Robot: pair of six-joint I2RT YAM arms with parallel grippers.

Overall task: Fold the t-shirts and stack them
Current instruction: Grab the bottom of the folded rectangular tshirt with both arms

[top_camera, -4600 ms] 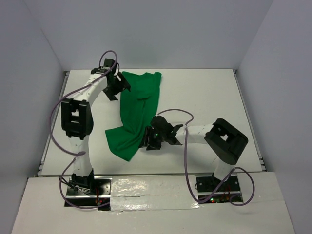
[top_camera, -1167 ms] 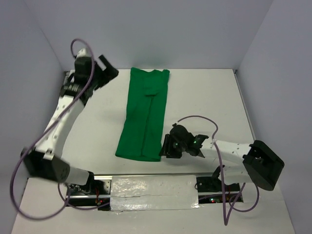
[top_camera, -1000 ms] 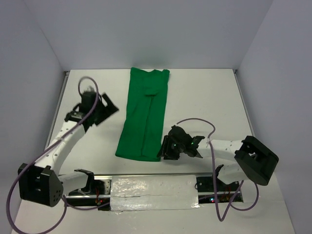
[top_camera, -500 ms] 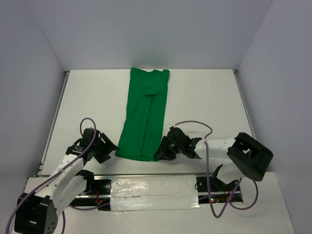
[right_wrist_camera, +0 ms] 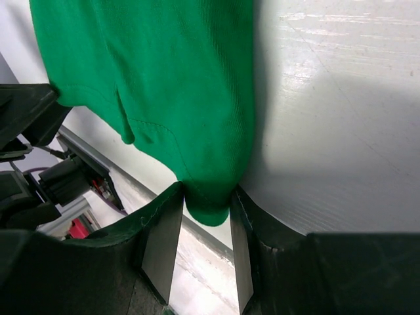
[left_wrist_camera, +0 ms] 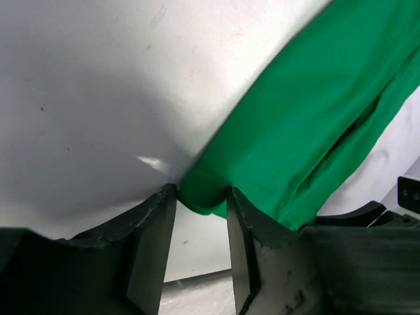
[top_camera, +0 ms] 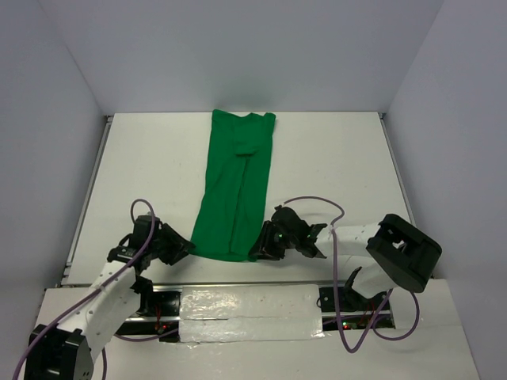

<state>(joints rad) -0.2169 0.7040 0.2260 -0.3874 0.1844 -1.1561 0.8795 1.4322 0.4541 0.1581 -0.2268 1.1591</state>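
The bright green t-shirt (top_camera: 238, 186) lies folded into a long narrow strip running from the table's back edge towards the front. My left gripper (top_camera: 187, 248) is at the strip's near left corner. In the left wrist view its fingers (left_wrist_camera: 152, 226) are closing on that bunched corner (left_wrist_camera: 205, 197), which touches both. My right gripper (top_camera: 257, 250) is at the near right corner. In the right wrist view its fingers (right_wrist_camera: 163, 230) are closing on that corner (right_wrist_camera: 210, 200), and the t-shirt (right_wrist_camera: 164, 72) spreads out beyond. Both corners rest low at the table.
The white table (top_camera: 333, 158) has side rails (top_camera: 89, 190) on the left and right and a taped front edge (top_camera: 245, 305) just on the near side of both grippers. Grey walls enclose the back and sides. The right arm's purple cable (top_camera: 313, 202) loops over the table.
The shirt went from lying bent to lying flat as a strip. My left arm swung from the far left down to the near left corner. My right gripper crept left onto the near right corner.
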